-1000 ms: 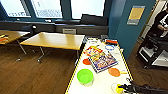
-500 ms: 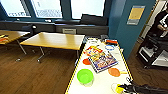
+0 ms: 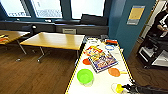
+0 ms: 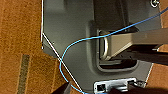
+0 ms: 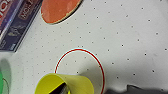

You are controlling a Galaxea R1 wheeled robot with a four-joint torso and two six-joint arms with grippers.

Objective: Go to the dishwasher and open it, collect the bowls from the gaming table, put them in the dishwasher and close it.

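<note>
The gaming table [image 3: 75, 75] has a white top and a yellow rim and runs away from me at centre right. A lime green bowl [image 3: 85, 76] stands upright near its near end. My right gripper [image 3: 123, 88] reaches in from the lower right, open around the rim of a small yellow bowl [image 3: 119, 88]. In the right wrist view the yellow bowl [image 5: 66, 83] is tilted over a red circle [image 5: 80, 63] printed on the tabletop, with a dark fingertip [image 5: 61, 88] inside it. The left wrist view looks down on the robot's grey base [image 4: 72, 37] and wood floor. The dishwasher is out of view.
A colourful game box [image 3: 102, 60] and flat orange discs [image 3: 114, 72] lie on the gaming table. Wood-topped tables [image 3: 55, 40] stand to the left on a wood floor. A black cart [image 3: 153, 53] and a person [image 3: 161, 21] are at the right, by a blue wall.
</note>
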